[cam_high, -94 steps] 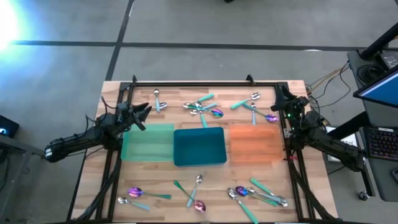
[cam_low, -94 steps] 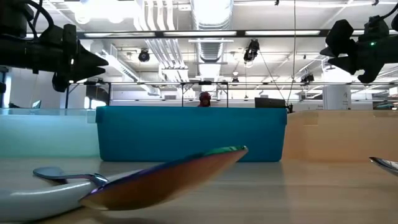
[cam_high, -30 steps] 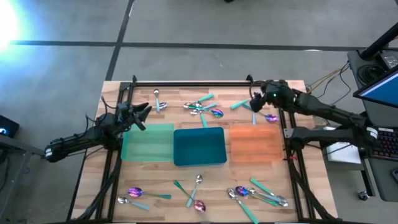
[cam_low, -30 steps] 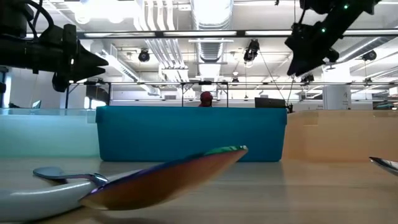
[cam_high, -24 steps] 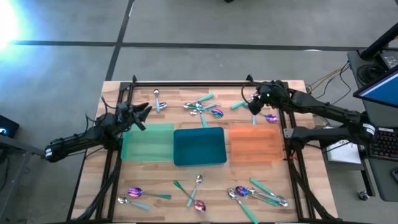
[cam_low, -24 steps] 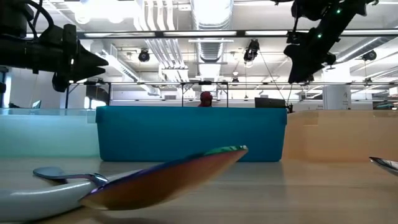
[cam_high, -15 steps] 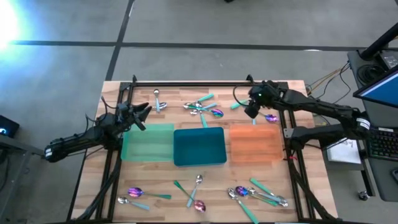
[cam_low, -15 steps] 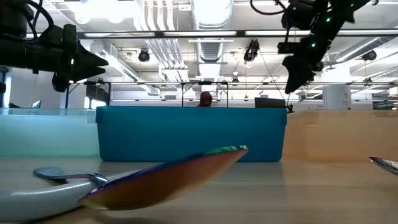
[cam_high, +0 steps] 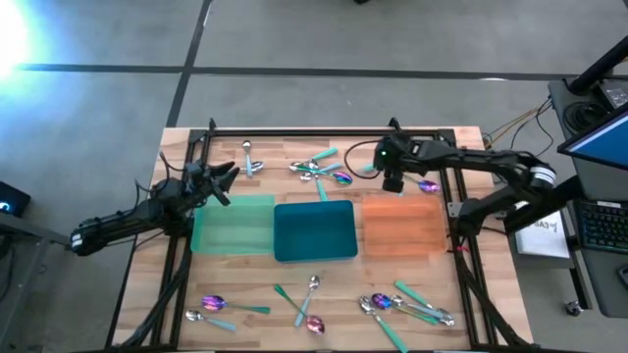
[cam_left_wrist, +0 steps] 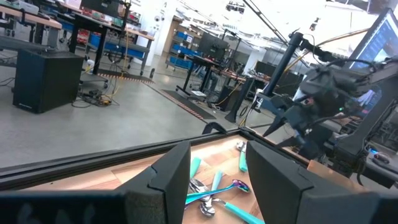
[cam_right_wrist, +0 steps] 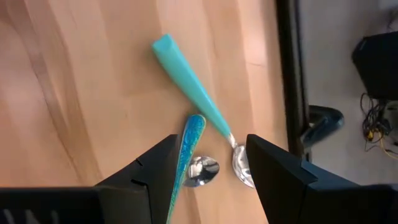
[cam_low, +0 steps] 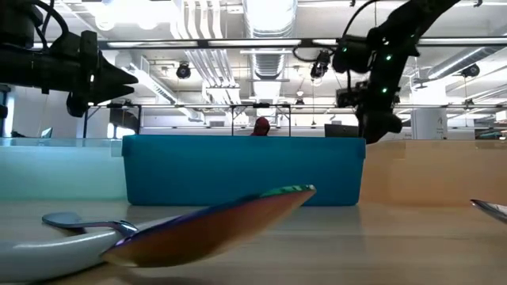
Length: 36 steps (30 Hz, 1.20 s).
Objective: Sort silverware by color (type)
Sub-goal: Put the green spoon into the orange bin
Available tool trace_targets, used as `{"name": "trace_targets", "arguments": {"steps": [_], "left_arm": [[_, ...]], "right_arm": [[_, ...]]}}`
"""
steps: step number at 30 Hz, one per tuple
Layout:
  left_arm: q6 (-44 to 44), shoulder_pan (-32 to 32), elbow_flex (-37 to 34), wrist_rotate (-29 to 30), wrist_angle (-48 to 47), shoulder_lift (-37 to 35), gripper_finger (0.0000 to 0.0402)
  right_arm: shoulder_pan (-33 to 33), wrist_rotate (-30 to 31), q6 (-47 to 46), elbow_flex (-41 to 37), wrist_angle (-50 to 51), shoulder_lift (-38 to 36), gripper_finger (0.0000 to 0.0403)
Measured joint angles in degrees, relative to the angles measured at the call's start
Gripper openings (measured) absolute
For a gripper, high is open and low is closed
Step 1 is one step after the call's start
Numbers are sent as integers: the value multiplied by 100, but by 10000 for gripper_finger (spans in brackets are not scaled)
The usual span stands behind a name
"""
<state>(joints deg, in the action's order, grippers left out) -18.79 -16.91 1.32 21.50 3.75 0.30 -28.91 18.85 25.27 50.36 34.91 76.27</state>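
Near far edge, right gripper [cam_right_wrist: 208, 177] jaws apart over teal-handled spoons [cam_right_wrist: 198, 106]; left apart.

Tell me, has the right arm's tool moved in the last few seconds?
Yes. The right tool has swung from the table's right edge inward, now above the orange tray's far left corner.

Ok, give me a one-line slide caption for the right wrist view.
Open right tool hovers over two teal-handled spoons on the wooden table.
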Motion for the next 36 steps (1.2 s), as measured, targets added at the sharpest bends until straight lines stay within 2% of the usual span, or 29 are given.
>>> {"name": "trace_targets", "arguments": {"steps": [7,13,18,22,32,36], "left_arm": [[2,0,0,0,0,0,141],[0,0,0,0,2,-2,141],[1,-1,-1,0,2,-1,141],[0,-2,0,0,2,0,141],[0,0,-2,0,2,0,141],[1,-2,-1,0,0,0,141]], "right_arm": [[0,-35,248,593,1,881,182],[-106,-530,407,1016,69,1464,182],[-206,-599,588,1208,128,1829,182],[-318,-889,709,1266,182,2054,182],[-473,-876,925,1467,240,2664,182],[-473,-886,784,1606,428,2926,161]]}}
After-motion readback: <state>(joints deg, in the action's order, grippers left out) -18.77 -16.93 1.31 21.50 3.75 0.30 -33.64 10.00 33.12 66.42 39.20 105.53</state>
